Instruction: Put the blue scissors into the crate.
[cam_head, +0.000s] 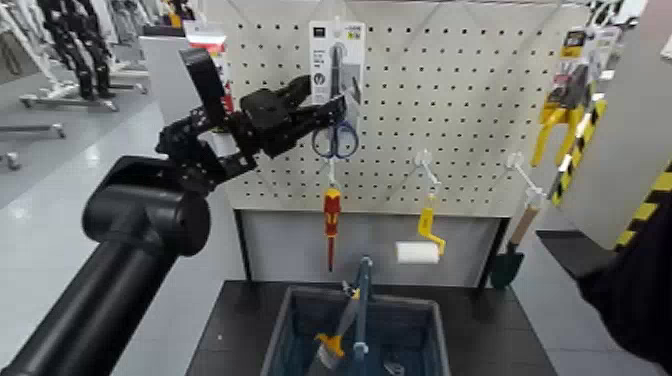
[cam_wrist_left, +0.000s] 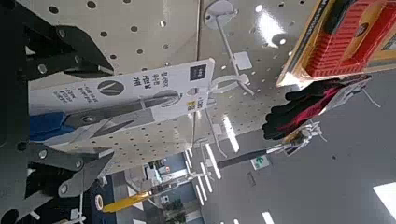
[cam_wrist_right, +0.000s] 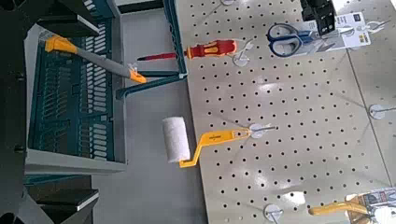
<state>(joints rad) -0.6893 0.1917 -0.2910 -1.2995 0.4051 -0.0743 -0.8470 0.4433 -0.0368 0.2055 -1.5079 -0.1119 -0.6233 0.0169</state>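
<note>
1. Blue-handled scissors with dark blades (cam_head: 335, 142), fixed to a tall white retail card (cam_head: 321, 42), hang from a white hook (cam_wrist_left: 224, 87) on the perforated cream board (cam_head: 450, 100), above and behind the dark blue-grey plastic crate (cam_head: 281, 334).
2. My left tool (cam_wrist_left: 110, 112) stands at the scissors, its two fingers apart, one on each side of the card; I see no clamp on it.
3. My right tool (cam_wrist_right: 98, 112) waits near the crate, fingers apart and nothing between them.
4. From my remote post I judge the load light: stiff metal blades, hard handles probably of smooth plastic, and a thin card that may bend or twist under a pinch at its edge.
5. I would take hold low, where the blades meet the blue loops, pressing scissors and card together; the metal there should bear a firm squeeze without crumpling.
6. Gripping printed card alone risks a slip or a tear near the hanging hole. Nothing here looks fragile except that card.
7. Once the grip is firm, I expect to ease the card along the hook and off its end, keeping it level, before lowering the handles first into the crate.
</note>
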